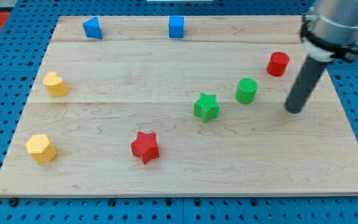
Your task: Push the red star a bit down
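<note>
The small red star-shaped block (145, 147) lies on the pale wooden surface (166, 68) near the view's bottom, a little left of the middle. My tip (295, 111), the lower end of the straight dark rod, rests far off at the view's right, well apart from the star. From my tip the star lies to the view's left and somewhat toward the view's bottom. That is the relation the coming move turns on: to send the star down, my tip should, as I judge it, first come to the star's upper side, toward the view's top, and only then press toward the view's bottom.

There is no pincer on this arm, so nothing opens, closes or holds; the rod only pushes, and it touches no block now.

Between my tip and the star stand the green star-shaped block (207, 106) and the green cylinder block (246, 91), so a straight path leftward would likely knock them; a route above them looks safer. The red cylinder block (278, 64) sits just up and left of my tip.

The star has only a short stretch of bare wood below it before the edge, which suits a small push.
</note>
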`<state>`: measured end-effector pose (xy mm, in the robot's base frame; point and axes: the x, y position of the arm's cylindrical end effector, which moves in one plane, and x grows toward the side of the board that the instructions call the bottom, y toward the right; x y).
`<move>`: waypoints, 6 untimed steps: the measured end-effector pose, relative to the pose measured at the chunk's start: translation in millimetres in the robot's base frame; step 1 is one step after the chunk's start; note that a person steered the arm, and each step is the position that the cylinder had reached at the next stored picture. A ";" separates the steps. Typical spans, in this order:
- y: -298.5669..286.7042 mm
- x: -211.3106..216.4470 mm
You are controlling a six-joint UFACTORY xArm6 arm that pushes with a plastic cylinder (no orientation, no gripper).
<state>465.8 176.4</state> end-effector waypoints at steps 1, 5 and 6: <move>-63.2 -8.3; -228.3 -78.0; -283.1 -27.1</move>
